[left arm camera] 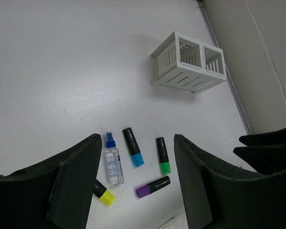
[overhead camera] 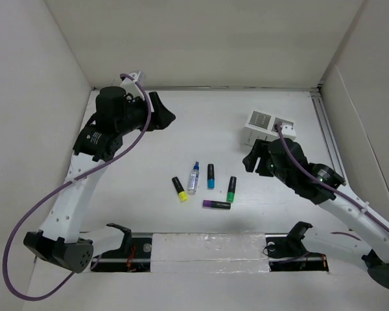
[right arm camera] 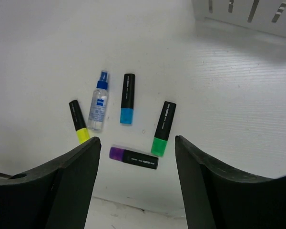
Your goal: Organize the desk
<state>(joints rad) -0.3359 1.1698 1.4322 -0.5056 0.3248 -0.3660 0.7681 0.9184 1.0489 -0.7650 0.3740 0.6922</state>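
On the white desk point(overhead camera: 149, 149) lie a yellow highlighter point(overhead camera: 179, 188), a small spray bottle point(overhead camera: 194, 177), a blue highlighter point(overhead camera: 211, 175), a green highlighter point(overhead camera: 231, 188) and a purple highlighter point(overhead camera: 216, 205), clustered near the front middle. My left gripper point(overhead camera: 168, 118) is open and empty, raised at the back left, well away from them. My right gripper point(overhead camera: 251, 161) is open and empty, raised just right of the green highlighter point(right arm camera: 163, 128). The purple highlighter point(right arm camera: 133, 158) shows between its fingers, far below.
A white compartmented organizer box point(overhead camera: 259, 126) stands at the back right, just behind my right gripper; it also shows in the left wrist view point(left arm camera: 188, 62). White walls bound the desk. A metal rail point(overhead camera: 207, 249) runs along the back edge.
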